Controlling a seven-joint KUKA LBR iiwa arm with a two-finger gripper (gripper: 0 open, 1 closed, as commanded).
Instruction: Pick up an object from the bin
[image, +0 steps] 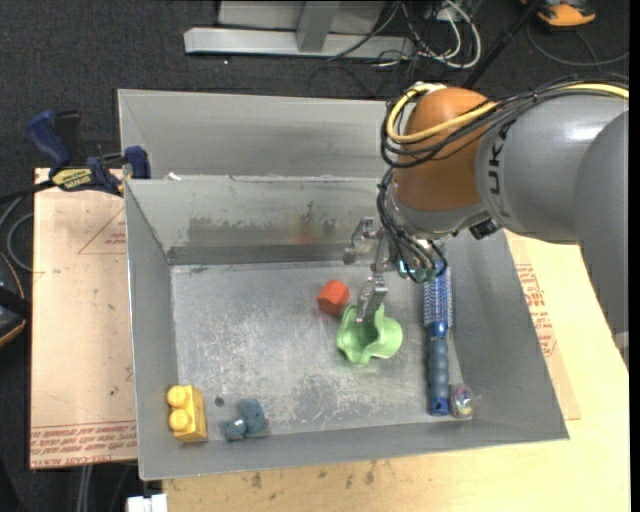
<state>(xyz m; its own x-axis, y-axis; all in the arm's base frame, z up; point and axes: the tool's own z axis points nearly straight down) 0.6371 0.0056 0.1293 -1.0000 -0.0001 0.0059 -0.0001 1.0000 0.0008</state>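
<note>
We are listing the gripper (372, 310) first: it is hanging low over the floor of the bin (148, 300), a little right of the middle, below the orange cover (440, 150) on the wrist of the grey arm (565, 170), which is reaching in from the right with cables (405, 120) looping round the cover. Its tip is overlapping the upper edge of a pale green lump (375, 342), a soft-looking, wavy-edged thing lying on the floor right of centre. We cannot tell whether the pincer is apart, together or clamped on the lump, and we cannot tell whether the lump is resting on the floor or hanging just above it. Next we are noting a small red block (333, 296), sitting just up and left of the green lump and apart from it. To the right of the lump a blue brush (436, 350) is lying lengthwise along the foot of the right wall, bristle end toward the back and handle end toward the front. A small round trinket (461, 402) is sitting just beside the handle end, in the front right corner. Well apart from all of these, in the front left corner, a yellow brick (186, 412) with two studs is lying near the front wall, and a small blue-grey piece (245, 420) is sitting just to its right.
</note>
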